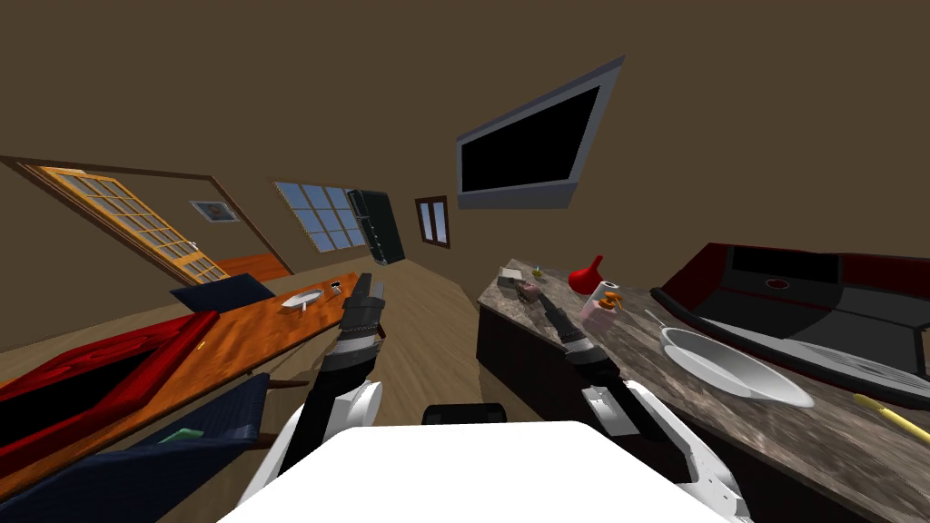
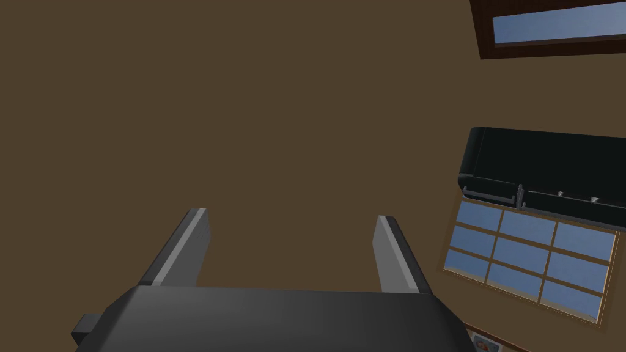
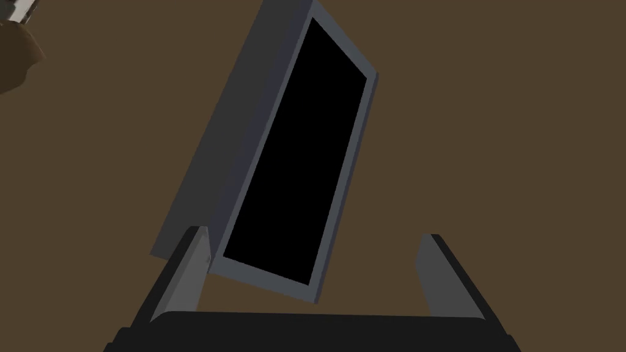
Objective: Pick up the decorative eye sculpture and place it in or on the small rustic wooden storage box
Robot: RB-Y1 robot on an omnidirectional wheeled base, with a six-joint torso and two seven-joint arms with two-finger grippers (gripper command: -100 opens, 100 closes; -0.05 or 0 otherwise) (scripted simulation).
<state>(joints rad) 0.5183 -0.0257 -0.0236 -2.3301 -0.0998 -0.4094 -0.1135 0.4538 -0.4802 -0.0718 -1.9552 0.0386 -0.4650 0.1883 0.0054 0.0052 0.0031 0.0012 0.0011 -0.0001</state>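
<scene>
At the right of the head view, a dark marbled surface (image 1: 790,427) runs from the lower right corner up toward the centre of the frame. At its far end, near the middle of the frame, lies a small, pale, flat storage box (image 1: 511,271). Just below it in the frame sits a small brownish lump, as far as I can tell the eye sculpture (image 1: 529,291). Both are too small to make out in detail.

Further right on the surface stand a red funnel-shaped vessel (image 1: 588,273) and a pink and white item with an orange piece on top (image 1: 601,309). Beyond them are a white bowl (image 1: 736,368) and, near the right edge of the frame, a yellow stick (image 1: 895,419).

The right pincer (image 1: 545,300) is still well short of the eye sculpture; it only lines up with it in the head view. In the right wrist view its fingers (image 3: 186,275) stand wide apart, released and empty, pointing at a grey-framed black screen (image 3: 293,159) on a brown wall.

The left pincer (image 1: 368,287) hangs left of centre, above the wooden floor, near an orange wooden table (image 1: 227,336) that carries a white dish (image 1: 302,299). Its fingers (image 2: 183,244) are likewise spread and hold nothing.
</scene>
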